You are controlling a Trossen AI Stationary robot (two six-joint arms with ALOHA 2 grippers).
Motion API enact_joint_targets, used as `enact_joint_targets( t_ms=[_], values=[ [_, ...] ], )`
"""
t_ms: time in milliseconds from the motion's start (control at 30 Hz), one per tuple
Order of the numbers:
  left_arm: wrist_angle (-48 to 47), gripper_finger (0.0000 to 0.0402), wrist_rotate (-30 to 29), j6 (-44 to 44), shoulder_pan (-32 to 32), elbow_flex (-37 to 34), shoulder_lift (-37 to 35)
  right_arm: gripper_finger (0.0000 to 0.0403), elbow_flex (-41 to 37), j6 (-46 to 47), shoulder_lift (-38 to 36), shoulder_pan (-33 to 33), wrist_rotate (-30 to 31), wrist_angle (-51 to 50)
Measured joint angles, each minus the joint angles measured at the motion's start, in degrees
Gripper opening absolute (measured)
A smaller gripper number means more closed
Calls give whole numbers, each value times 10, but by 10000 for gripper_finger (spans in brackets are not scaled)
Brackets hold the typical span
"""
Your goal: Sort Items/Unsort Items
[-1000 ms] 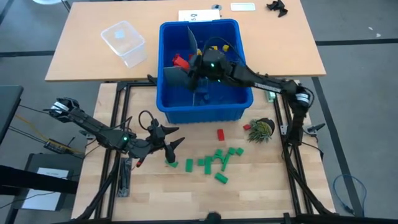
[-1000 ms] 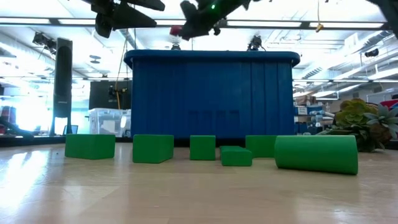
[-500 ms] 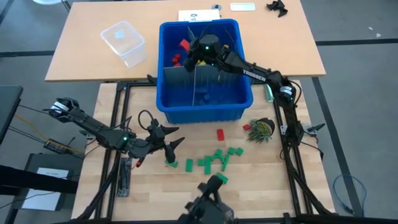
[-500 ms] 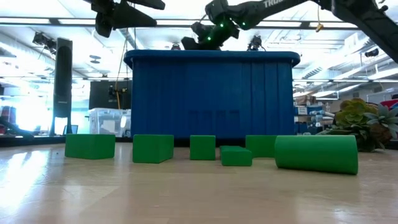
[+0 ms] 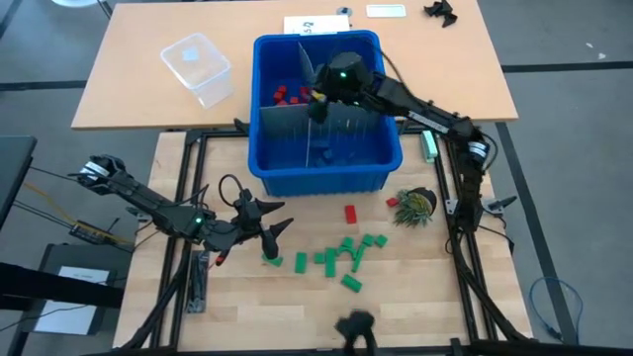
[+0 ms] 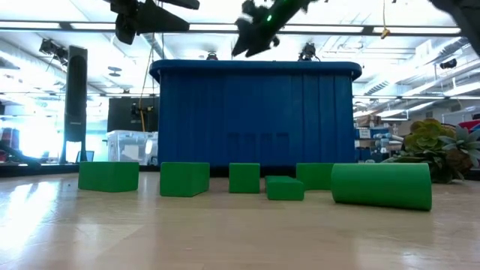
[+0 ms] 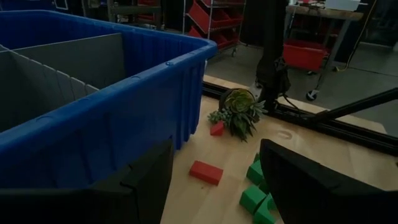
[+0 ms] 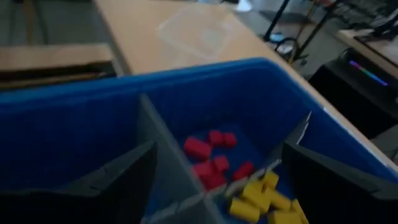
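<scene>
High view, bin: the blue bin (image 5: 326,173) sits at the far middle of the table, split by grey dividers (image 5: 297,127).
High view, right gripper (image 5: 318,97): over the bin's far part, above the dividers; its fingers cannot be made out here.
High view, red blocks (image 5: 287,95): lying in the bin's far-left compartment.
High view, left gripper (image 5: 275,227): high over the table's left side, fingers spread, nothing between them.
High view, green blocks (image 5: 344,253): scattered on the table near the bin's front, just right of the left gripper; one red block (image 5: 350,213) lies between them and the bin.
High view, plant (image 5: 414,205): right of the loose red block.
Low view: green blocks in a row before the bin wall; both grippers hang above its rim.
Left wrist view: fingers (image 7: 298,180) set wide and empty; bin beside them, red block and plant beyond.
Right wrist view: fingers (image 8: 118,177) wide apart, empty; red blocks and yellow blocks (image 8: 264,199) below in neighbouring compartments.
</scene>
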Motion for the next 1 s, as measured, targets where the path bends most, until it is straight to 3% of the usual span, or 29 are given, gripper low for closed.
enact_joint_targets(
  t_ms=[267, 467, 833, 1000],
  values=[
    [0, 248, 0, 0, 0, 0, 0, 322, -15, 4, -74, 92, -2, -172],
    [0, 248, 0, 0, 0, 0, 0, 305, -75, 57, -118, 181, 10, -218],
    [0, 248, 0, 0, 0, 0, 0, 284, -297, 140, -198, 340, 65, -114],
    [0, 248, 0, 0, 0, 0, 0, 280, -362, 175, -211, 400, 84, -74]
  ],
)
